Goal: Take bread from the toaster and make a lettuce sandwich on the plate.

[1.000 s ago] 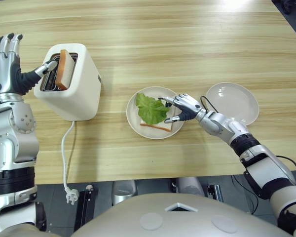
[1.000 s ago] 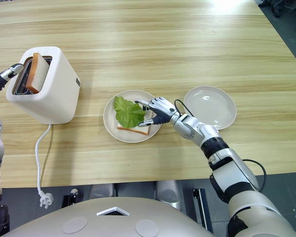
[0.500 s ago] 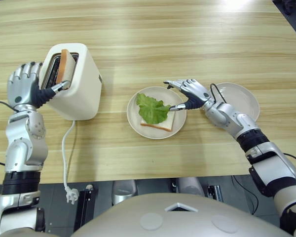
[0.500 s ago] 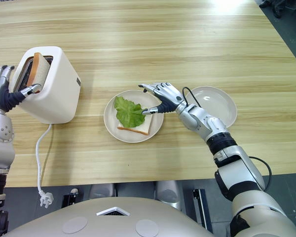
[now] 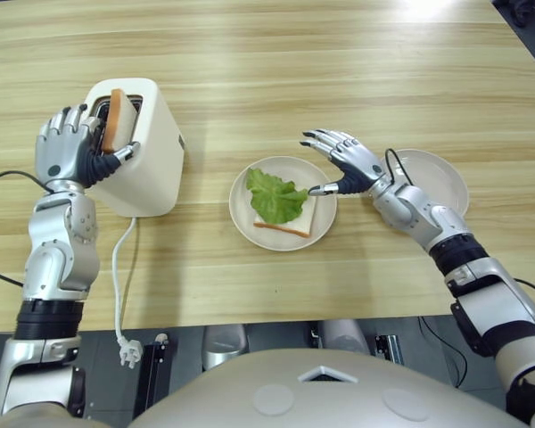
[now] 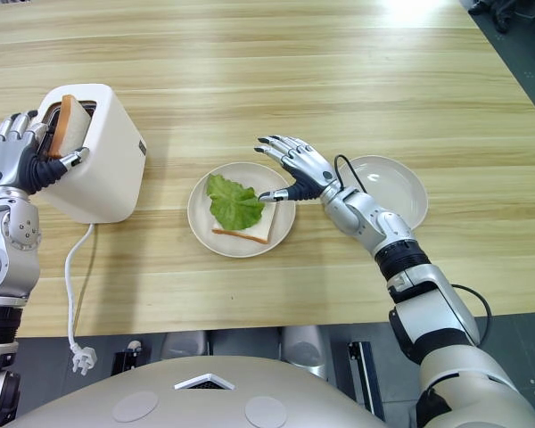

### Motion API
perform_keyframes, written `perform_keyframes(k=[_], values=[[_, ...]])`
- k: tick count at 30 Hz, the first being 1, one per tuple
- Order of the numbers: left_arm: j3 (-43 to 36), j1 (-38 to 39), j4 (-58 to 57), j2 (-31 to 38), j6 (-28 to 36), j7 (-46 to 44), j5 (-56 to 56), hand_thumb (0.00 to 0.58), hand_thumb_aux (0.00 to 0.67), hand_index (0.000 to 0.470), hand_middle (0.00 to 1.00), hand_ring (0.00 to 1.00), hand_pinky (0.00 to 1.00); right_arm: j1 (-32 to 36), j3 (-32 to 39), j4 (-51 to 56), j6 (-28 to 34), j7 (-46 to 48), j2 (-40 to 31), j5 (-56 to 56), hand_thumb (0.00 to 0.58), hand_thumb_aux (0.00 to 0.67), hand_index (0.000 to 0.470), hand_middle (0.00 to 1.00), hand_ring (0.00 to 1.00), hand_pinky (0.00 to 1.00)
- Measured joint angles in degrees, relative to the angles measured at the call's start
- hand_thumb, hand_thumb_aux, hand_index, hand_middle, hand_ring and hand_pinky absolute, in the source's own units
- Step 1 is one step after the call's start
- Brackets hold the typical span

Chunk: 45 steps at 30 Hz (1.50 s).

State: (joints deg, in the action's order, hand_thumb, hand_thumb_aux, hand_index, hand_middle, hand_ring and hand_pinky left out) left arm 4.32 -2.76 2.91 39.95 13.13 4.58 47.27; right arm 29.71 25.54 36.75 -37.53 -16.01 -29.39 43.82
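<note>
A white dish (image 6: 397, 187) lies on the wooden table (image 6: 339, 71).

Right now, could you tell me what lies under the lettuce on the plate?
A bread slice lies under the lettuce on the plate; its right and near edges show. The lettuce covers the rest.

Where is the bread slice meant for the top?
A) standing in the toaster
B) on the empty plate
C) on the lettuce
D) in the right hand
A: the bread slice stands upright in the toaster slot, next to the left hand; the right hand is open.
</note>
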Motion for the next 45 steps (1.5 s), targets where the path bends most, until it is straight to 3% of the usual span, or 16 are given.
perform_keyframes(k=[17, 19, 30, 33, 40, 45], values=[[0.45, -0.68, 0.25, -0.08, -0.23, 3.88, 0.46, 0.58, 0.67, 0.46, 0.0, 0.0, 0.0, -0.71, 0.0, 0.18, 0.5, -0.19, 0.79, -0.04, 0.0, 0.0, 0.0, 0.0, 0.0, 0.0], [0.91, -1.05, 0.59, -0.07, -0.56, 4.74, 0.39, 0.58, 0.67, 0.46, 1.0, 1.0, 1.0, -0.8, -0.02, 0.24, 0.56, -0.27, 0.99, -0.05, 0.0, 0.0, 0.0, 0.0, 0.0, 0.0], [10.84, -6.34, 13.53, 1.14, -3.85, 9.72, -1.22, 0.58, 0.67, 0.46, 1.0, 1.0, 1.0, -1.11, -4.31, -0.45, 1.12, -4.09, -0.22, -1.4, 0.0, 0.0, 0.0, 0.0, 0.0, 0.0], [11.38, -8.09, 17.79, -1.56, -6.37, 8.65, -5.79, 0.58, 0.67, 0.46, 1.0, 1.0, 1.0, -1.84, -6.32, -2.52, 0.27, -5.85, -0.82, -2.47, 0.0, 0.0, 0.0, 0.0, 0.0, 0.0], [3.41, -10.44, 15.85, -10.16, -12.14, -6.32, -26.93, 0.58, 0.67, 0.46, 1.0, 1.0, 1.0, -6.15, -10.67, -8.12, -4.63, -9.42, -3.65, -4.31, 0.0, 0.0, 0.0, 0.0, 0.0, 0.0], [-2.42, -13.85, 3.16, -14.42, -15.0, -19.25, -39.36, 0.58, 0.67, 0.46, 1.0, 1.0, 1.0, -8.96, -11.93, -10.23, -8.25, -10.43, -4.9, -4.49, 0.0, 0.0, 0.0, 0.0, 0.0, 0.0]])
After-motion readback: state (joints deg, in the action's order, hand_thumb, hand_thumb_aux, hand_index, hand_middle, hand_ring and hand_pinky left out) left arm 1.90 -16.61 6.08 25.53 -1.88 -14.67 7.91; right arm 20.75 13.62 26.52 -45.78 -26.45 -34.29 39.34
